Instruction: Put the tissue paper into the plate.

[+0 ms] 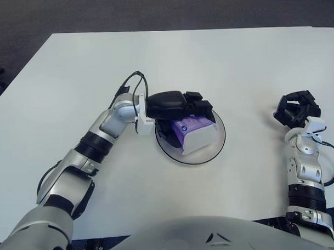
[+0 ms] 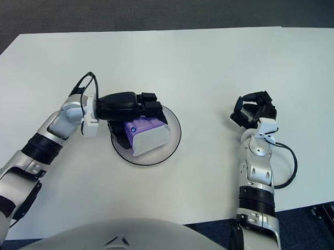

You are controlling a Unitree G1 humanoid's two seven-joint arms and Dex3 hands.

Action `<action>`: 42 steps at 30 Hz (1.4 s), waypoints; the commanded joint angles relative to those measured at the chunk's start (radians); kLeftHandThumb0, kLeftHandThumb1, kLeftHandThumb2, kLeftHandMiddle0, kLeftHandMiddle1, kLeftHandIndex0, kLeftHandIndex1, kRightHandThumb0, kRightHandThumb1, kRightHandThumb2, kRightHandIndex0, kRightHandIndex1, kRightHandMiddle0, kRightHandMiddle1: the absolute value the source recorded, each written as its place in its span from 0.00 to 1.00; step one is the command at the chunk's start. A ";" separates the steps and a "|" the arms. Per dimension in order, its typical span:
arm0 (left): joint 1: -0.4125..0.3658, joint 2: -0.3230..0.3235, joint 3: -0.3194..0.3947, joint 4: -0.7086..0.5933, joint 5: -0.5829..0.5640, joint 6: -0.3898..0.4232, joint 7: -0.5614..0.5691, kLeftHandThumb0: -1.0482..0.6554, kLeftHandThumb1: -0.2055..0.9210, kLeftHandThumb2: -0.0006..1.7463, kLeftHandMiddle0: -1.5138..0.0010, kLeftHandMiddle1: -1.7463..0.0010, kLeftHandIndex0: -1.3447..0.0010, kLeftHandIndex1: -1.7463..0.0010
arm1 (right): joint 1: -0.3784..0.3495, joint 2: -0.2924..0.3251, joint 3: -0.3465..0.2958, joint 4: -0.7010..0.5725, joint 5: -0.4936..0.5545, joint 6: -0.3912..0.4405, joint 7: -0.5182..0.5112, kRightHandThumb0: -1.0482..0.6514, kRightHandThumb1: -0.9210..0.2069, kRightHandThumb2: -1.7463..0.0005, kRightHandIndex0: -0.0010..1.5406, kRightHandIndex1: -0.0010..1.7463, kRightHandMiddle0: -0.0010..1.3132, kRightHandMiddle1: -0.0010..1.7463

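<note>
Plate sits mid-table, well apart from every edge of the white table, open surface all around it. Left hand reaches in from the left, forearm low and roughly level, fingers closed around the tissue paper, which lies inside the plate's rim. Right hand shows near the right table edge, fingers curled, holding nothing. Dark floor beyond the far edge.

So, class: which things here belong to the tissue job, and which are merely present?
Job:
- tissue paper pack, in the left hand
- plate, under the pack

Merely present:
- right hand, right of the plate
- white table
</note>
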 commanded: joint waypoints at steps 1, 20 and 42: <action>-0.021 0.010 -0.010 -0.014 -0.011 0.017 -0.037 0.01 1.00 0.49 0.99 0.72 1.00 0.76 | 0.059 0.046 0.013 0.087 -0.016 -0.003 -0.004 0.37 0.38 0.37 0.60 1.00 0.36 1.00; -0.025 0.007 0.004 0.001 -0.027 -0.023 -0.074 0.00 1.00 0.43 1.00 0.94 1.00 1.00 | 0.049 0.055 0.016 0.073 -0.024 0.020 -0.014 0.36 0.43 0.33 0.63 1.00 0.39 1.00; 0.016 0.024 0.082 -0.026 -0.125 -0.043 -0.052 0.00 1.00 0.43 1.00 0.97 1.00 1.00 | 0.035 0.041 0.039 0.091 -0.055 0.025 -0.033 0.34 0.51 0.27 0.68 1.00 0.45 1.00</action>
